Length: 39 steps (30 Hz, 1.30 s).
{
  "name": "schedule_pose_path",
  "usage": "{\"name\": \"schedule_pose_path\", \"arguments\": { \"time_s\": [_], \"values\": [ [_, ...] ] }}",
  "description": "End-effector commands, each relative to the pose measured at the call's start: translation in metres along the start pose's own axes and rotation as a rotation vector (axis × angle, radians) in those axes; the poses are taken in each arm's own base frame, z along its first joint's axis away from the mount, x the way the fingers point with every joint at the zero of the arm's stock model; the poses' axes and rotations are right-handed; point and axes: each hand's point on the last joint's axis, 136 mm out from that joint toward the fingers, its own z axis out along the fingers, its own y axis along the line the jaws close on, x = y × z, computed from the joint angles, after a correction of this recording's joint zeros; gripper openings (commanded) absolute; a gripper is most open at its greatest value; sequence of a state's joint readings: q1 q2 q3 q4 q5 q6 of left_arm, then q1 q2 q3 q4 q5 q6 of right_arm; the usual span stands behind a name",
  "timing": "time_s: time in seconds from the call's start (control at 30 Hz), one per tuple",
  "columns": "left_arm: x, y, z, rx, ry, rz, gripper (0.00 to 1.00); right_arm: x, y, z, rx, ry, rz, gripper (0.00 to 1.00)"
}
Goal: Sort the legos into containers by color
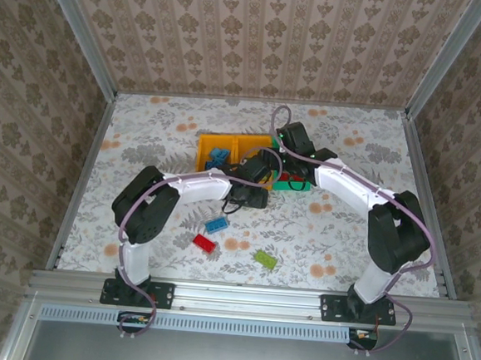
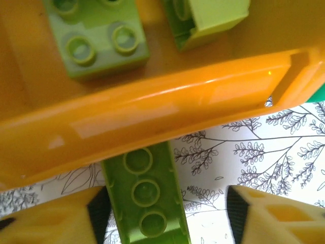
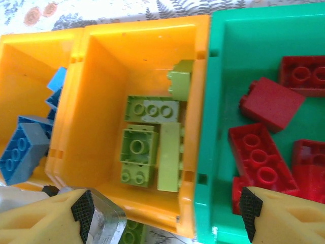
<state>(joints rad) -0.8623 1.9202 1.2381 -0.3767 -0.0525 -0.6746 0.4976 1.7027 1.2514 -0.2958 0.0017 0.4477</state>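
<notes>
Three containers stand side by side. The left orange bin holds blue legos. Lime legos lie in the middle orange bin, and red legos lie in the green bin. My right gripper hangs open over the near walls of the middle and green bins. My left gripper is open just outside the middle bin's wall. A long lime brick stands between its fingers against the left pad, clear of the right pad.
On the flowered table in front of the bins lie a blue brick, a red brick and a lime brick. Both arms meet over the bins. Wallpapered walls and metal rails close in the table.
</notes>
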Motion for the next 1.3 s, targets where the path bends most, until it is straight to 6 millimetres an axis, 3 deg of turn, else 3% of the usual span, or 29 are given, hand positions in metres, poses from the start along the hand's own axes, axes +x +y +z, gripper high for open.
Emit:
{"name": "schedule_pose_path", "arguments": {
  "time_s": [0.0,0.23,0.33,0.43,0.6,0.67,0.8,0.97,1.1,1.17,1.27],
  "values": [
    [0.01,0.017,0.012,-0.056,0.062,0.01,0.54,-0.012,0.001,-0.024,-0.016,-0.06,-0.015,0.79],
    [0.017,0.001,0.015,-0.015,0.088,0.094,0.29,-0.014,-0.012,-0.032,-0.004,-0.075,0.009,0.79],
    [0.014,-0.01,0.006,0.007,0.071,0.131,0.26,-0.014,-0.015,-0.033,0.001,-0.075,0.013,0.79],
    [0.001,-0.016,-0.014,0.027,0.022,0.142,0.27,-0.009,-0.022,-0.036,0.017,-0.071,0.015,0.8],
    [-0.031,-0.021,-0.065,0.045,-0.104,0.161,0.3,0.007,-0.035,-0.043,0.04,-0.06,0.021,0.8],
    [-0.046,-0.019,-0.081,0.06,-0.145,0.159,0.31,0.02,-0.038,-0.045,0.034,-0.047,0.018,0.8],
    [-0.074,-0.003,-0.096,0.059,-0.195,0.13,0.32,0.054,-0.04,-0.048,-0.016,-0.002,-0.012,0.79],
    [-0.111,0.021,-0.084,0.079,-0.206,0.065,0.34,0.092,-0.031,-0.072,-0.11,0.004,-0.14,0.78],
    [-0.129,0.025,-0.064,0.108,-0.179,0.046,0.35,0.129,-0.024,-0.082,-0.137,0.076,-0.271,0.79],
    [-0.135,0.026,-0.055,0.1,-0.169,0.047,0.36,0.141,-0.01,-0.087,-0.195,0.098,-0.305,0.79],
    [-0.14,0.028,-0.048,0.095,-0.166,0.042,0.47,0.153,0.008,-0.094,-0.226,0.12,-0.394,0.8]
  ]
}}
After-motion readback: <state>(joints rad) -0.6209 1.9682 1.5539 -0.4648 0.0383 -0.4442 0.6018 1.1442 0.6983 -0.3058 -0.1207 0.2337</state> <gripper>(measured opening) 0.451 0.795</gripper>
